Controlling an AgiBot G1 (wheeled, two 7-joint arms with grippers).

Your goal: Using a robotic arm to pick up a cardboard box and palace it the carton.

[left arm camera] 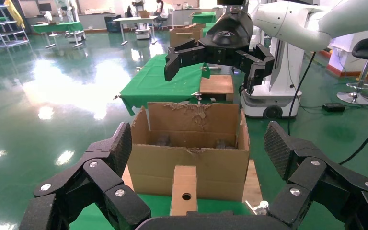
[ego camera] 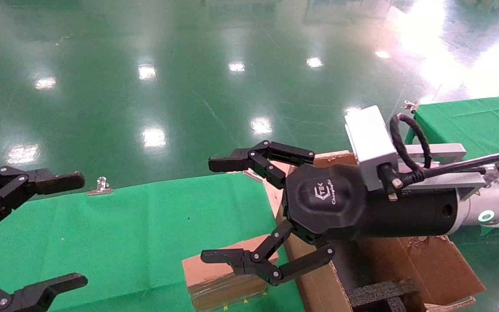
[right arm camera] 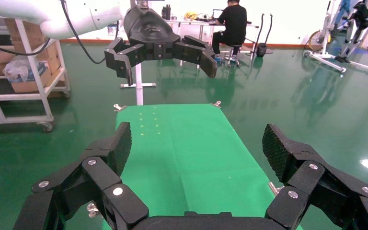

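The right claw hangs spread wide and empty above the box, and that height is the main risk: closing early would catch only air, and a slanted descent could nudge the box against the carton or snag a finger on its ragged flap. The box is small, plain brown, tape-wrapped, with a round hole in one face. It sits on the green worktop just beside the carton, a narrow gap away from its wall. The left claw, also apart, waits well away from the carton.
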